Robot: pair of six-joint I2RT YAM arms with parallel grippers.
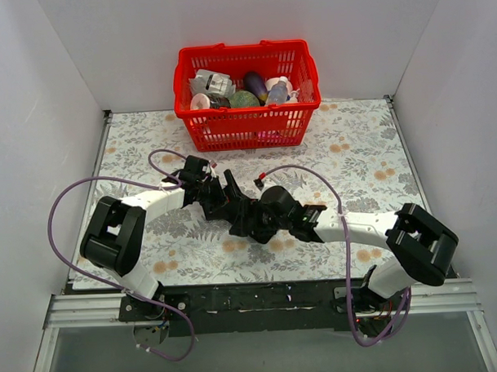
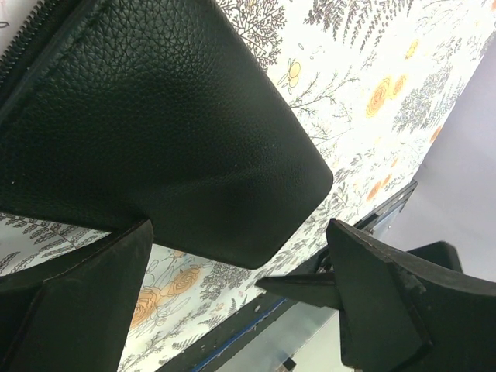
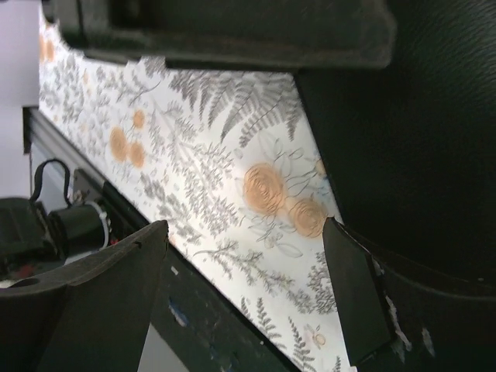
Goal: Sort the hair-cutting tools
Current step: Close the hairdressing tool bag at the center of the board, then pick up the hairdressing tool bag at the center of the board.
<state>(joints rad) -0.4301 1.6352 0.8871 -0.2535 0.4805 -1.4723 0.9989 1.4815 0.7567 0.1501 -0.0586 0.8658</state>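
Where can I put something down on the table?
Bare cloth lies between the red basket and the right wall, and between the basket and the left wall. The middle is crowded: left arm and right arm meet over the black case.

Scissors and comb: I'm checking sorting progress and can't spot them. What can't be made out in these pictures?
1. The scissors and comb: in no view; whether the case holds them cannot be told.
2. Case: top view, mostly hidden under the left arm and right arm; both wrist views, cut off by frame edges.
3. Basket contents: top view, too small to name.
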